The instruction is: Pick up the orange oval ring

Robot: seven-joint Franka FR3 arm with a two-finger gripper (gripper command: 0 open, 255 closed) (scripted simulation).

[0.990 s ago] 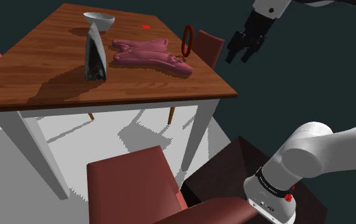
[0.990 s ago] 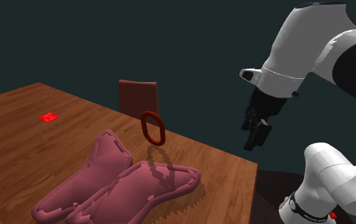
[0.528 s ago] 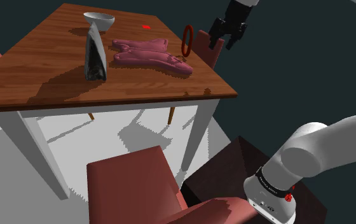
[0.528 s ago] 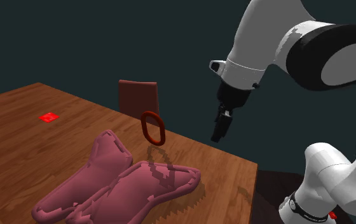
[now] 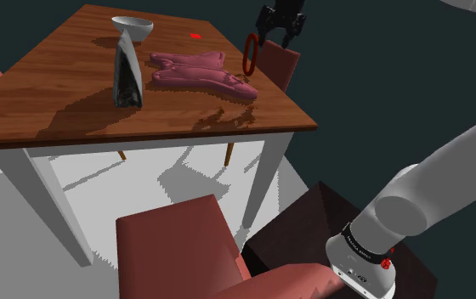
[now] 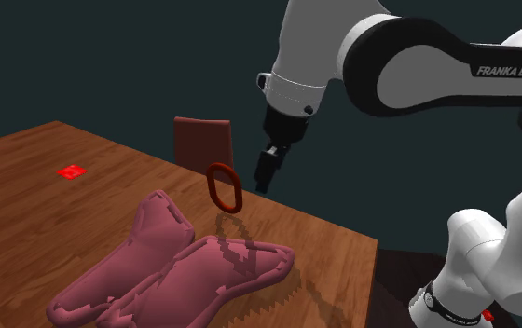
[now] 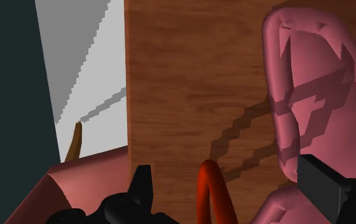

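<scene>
Wrist view: orange oval ring point(image 7: 208, 191) upright on wooden table point(image 7: 183, 76), lined up between spread fingers point(image 7: 142, 188), untouched. Gripper point(image 5: 275, 38) wide open, probably to straddle rim.

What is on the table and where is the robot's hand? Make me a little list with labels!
Table: brown wood
Ring: orange-red oval, standing upright near the table's edge
Gripper: open, just above the ring, which sits between its fingers, untouched
Pink thing: lies flat beside the ring
Bowl: white, by a tall dark grey thing
Red mark: small, flat on the table
Picked up: not yet
</scene>
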